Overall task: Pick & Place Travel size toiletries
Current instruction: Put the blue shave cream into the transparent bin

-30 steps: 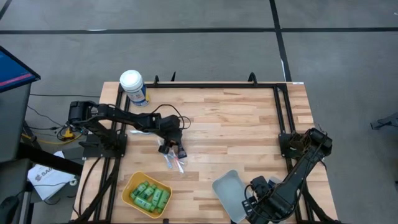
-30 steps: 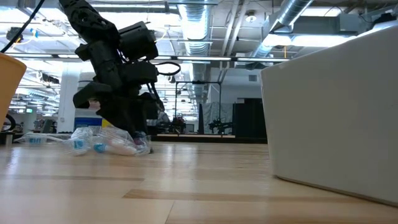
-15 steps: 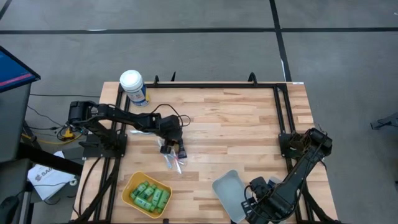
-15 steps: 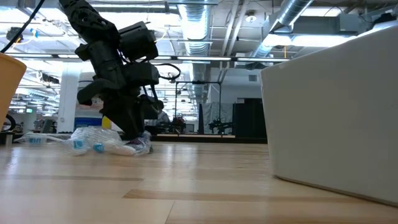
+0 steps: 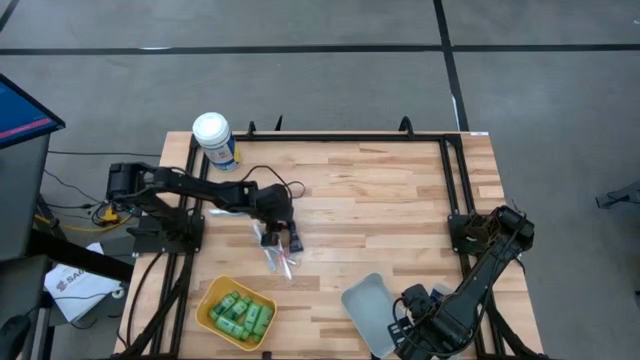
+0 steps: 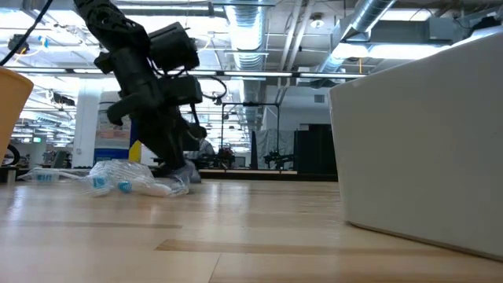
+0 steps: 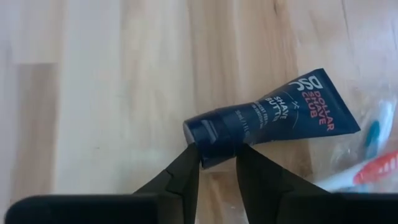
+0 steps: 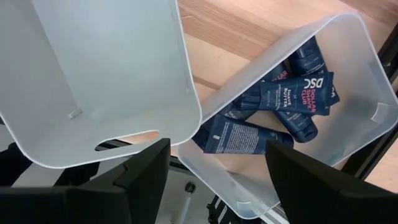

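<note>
My left gripper (image 5: pixel 276 238) stands just past the middle of the table's left half, shut on a dark navy flat tube (image 7: pixel 273 115). A heap of wrapped blue, white and pink toothbrushes (image 5: pixel 282 264) lies on the wood beside it, toward the near edge. Small green bottles fill a yellow bin (image 5: pixel 237 312) at the near left. More navy tubes (image 8: pixel 280 106) lie in a clear bin (image 8: pixel 367 81) under my right gripper (image 8: pixel 217 186), which is open at the near right edge. My left gripper pinches the navy tube's round cap end (image 7: pixel 208 135) between its two fingertips (image 7: pixel 189 165), coming from above and slanting down. The tube sticks out level beyond the fingers, its flat crimped end toward the toothbrushes. Whether it is clear of the wood, I cannot tell.
A white-lidded canister (image 5: pixel 213 140) stands at the far left corner. A second clear bin (image 5: pixel 368 312) sits on the near edge beside the right arm; its wall (image 6: pixel 424 134) fills the right of the low view. Bare wood spans the middle and far right.
My left gripper has risen a little off the toothbrush heap and shifted slightly toward the table's right, and has closed on the tube. The toothbrushes have stayed where they were.
</note>
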### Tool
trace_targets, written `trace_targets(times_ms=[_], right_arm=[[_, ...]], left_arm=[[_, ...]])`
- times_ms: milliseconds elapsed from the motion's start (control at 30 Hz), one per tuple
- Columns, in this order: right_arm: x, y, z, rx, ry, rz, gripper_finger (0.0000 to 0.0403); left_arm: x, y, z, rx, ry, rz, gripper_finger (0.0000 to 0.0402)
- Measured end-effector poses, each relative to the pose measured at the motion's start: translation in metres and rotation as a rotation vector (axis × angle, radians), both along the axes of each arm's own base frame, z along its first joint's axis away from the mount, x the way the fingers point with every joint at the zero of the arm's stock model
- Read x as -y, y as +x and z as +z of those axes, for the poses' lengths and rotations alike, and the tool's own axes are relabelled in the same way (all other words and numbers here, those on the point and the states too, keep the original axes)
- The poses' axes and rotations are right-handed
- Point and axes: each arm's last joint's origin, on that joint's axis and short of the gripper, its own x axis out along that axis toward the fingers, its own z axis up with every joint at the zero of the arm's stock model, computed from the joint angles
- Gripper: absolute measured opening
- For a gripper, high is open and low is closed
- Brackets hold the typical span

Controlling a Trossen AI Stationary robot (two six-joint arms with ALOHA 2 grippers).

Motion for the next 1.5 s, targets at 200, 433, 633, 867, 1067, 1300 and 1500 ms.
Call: trace_targets(times_ms=[200, 433, 633, 867, 1067, 1300, 1500], right_arm=[[0.0, 0.001, 0.0, 0.02, -0.016, 0.001, 0.0255], [0.002, 0.005, 0.0, 0.08, -0.043, -0.006, 0.0255], [0.008, 0.022, 0.001, 0.256, -0.114, 0.013, 0.0255], [0.029, 0.059, 0.008, 0.473, -0.269, 0.215, 0.0255], [0.072, 0.092, 0.011, 0.433, -0.329, 0.291, 0.0255], [0.157, 0.137, 0.009, 0.342, -0.11, -0.06, 0.0255], [0.202, 0.157, 0.011, 0.416, -0.097, -0.134, 0.0255]], left_arm=[[0.0, -0.008, 0.033, 0.128, 0.006, 0.082, 0.0086], [0.004, -0.026, 0.081, 0.356, -0.074, 0.17, 0.0085], [0.017, -0.04, 0.118, 0.572, -0.208, 0.133, 0.0081], [0.028, -0.053, 0.139, 0.686, -0.348, 0.124, 0.0044], [0.031, -0.058, 0.144, 0.706, -0.4, 0.14, 0.0016], [0.033, -0.07, 0.157, 0.749, -0.529, 0.149, 0.0051], [0.039, -0.094, 0.175, 0.823, -0.616, 0.093, 0.0129]])
